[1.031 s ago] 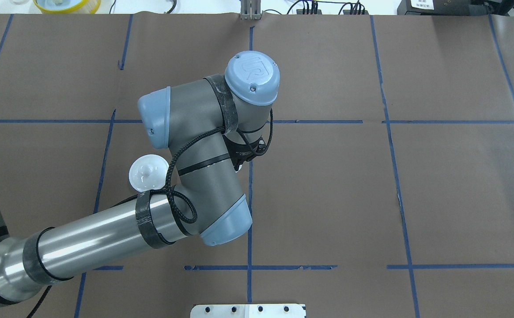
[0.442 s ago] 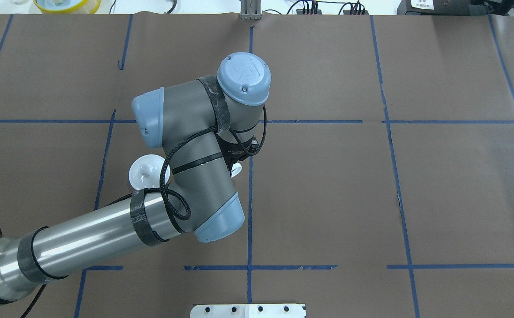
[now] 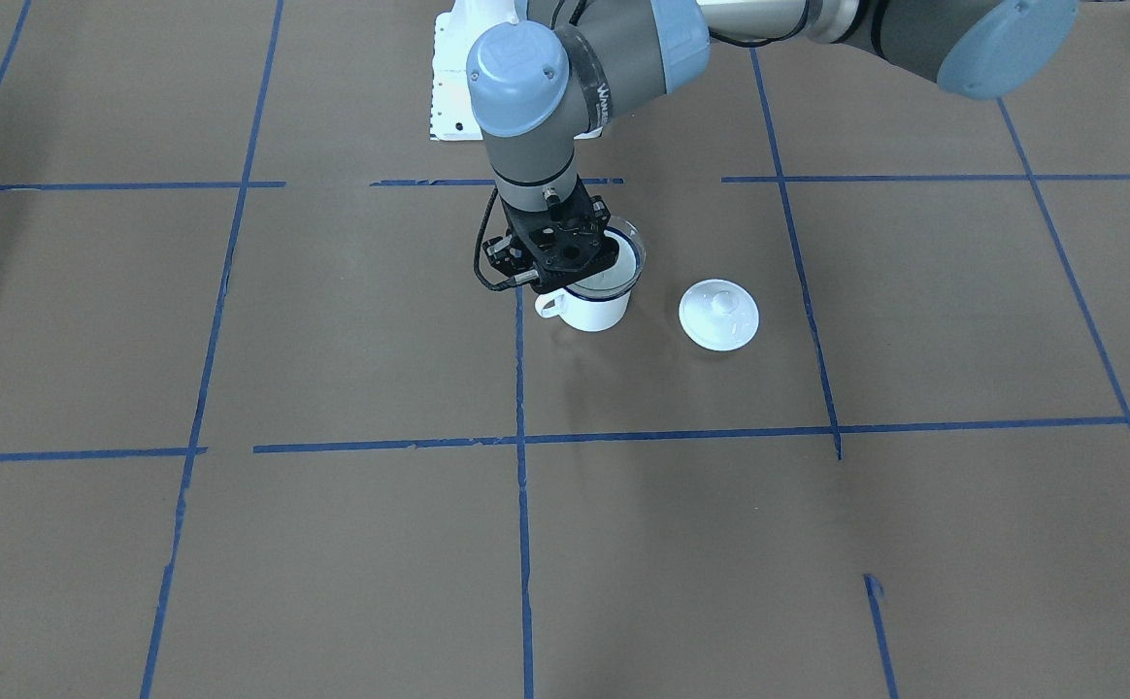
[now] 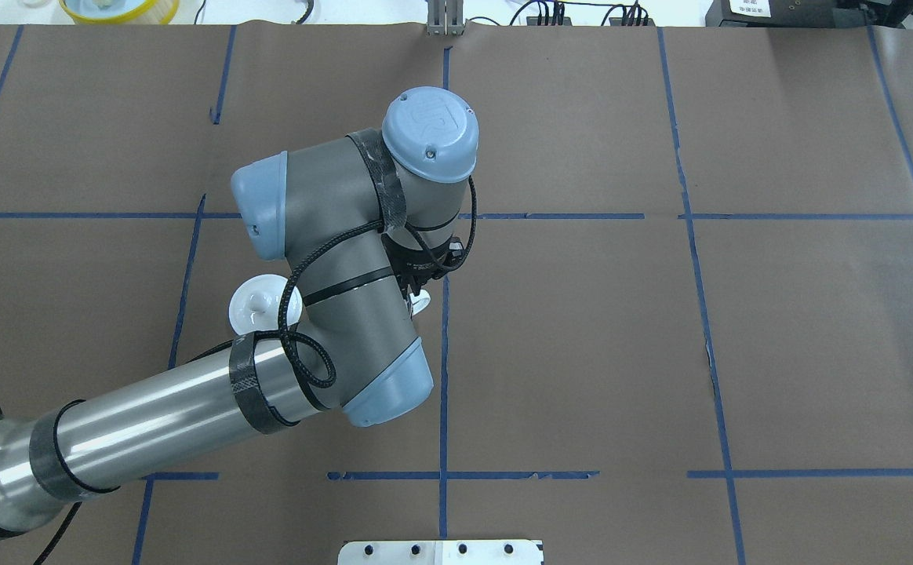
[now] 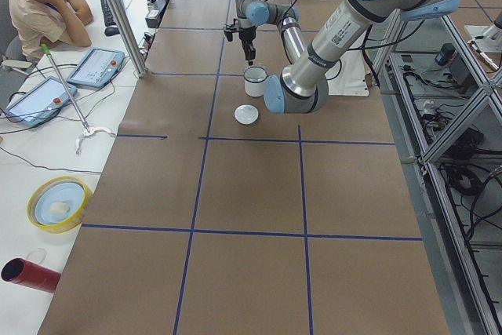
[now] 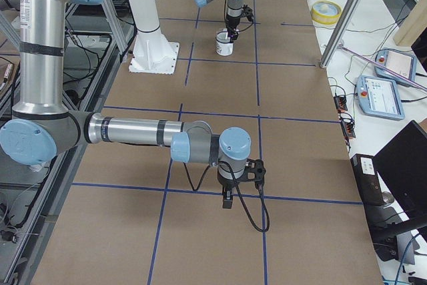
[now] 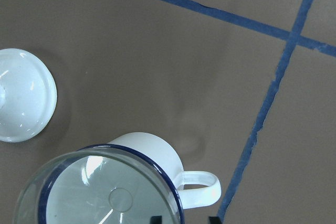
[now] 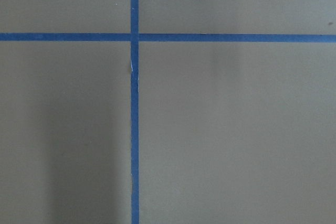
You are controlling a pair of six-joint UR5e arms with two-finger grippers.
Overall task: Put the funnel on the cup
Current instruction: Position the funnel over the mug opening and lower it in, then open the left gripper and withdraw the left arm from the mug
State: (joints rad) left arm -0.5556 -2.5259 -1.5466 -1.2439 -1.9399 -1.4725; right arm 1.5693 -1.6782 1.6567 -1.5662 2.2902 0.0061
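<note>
**Funnel at the mug's mouth, left tool right above it**

Front-facing view: the left tool (image 3: 565, 260) hangs straight down over the enamel mug (image 3: 592, 311), which stands on the desk (image 3: 332, 544). The clear funnel (image 3: 628, 260) is at the mug's mouth, directly beneath the tool, with its cone up and its spout axis vertical. Whether it rests on the blue rim or hangs just above it, I cannot tell. The mug's handle points to 9 o'clock, and a white knobbed lid (image 3: 718, 314) lies near at 3 o'clock. Lettering on the wrist is too small to read.

Overhead view: the arm hides all but the mug's handle. The joint cap (image 4: 429, 132) bears the UR emblem.

Left wrist view: the funnel's mouth is nearly concentric with the mug's rim, shifted slightly toward 9 o'clock. Two dark fingertips (image 7: 156, 219) stand apart at the 6 o'clock edge with the funnel's rim between them. Whether they pinch it or have let go, I cannot tell.

Right side view: the right tool (image 6: 227, 199) hangs well apart from the mug, and I cannot tell its state. The right arm is by far the nearer. The coming move probably calls for a straight lift with no sideways drag.
</note>
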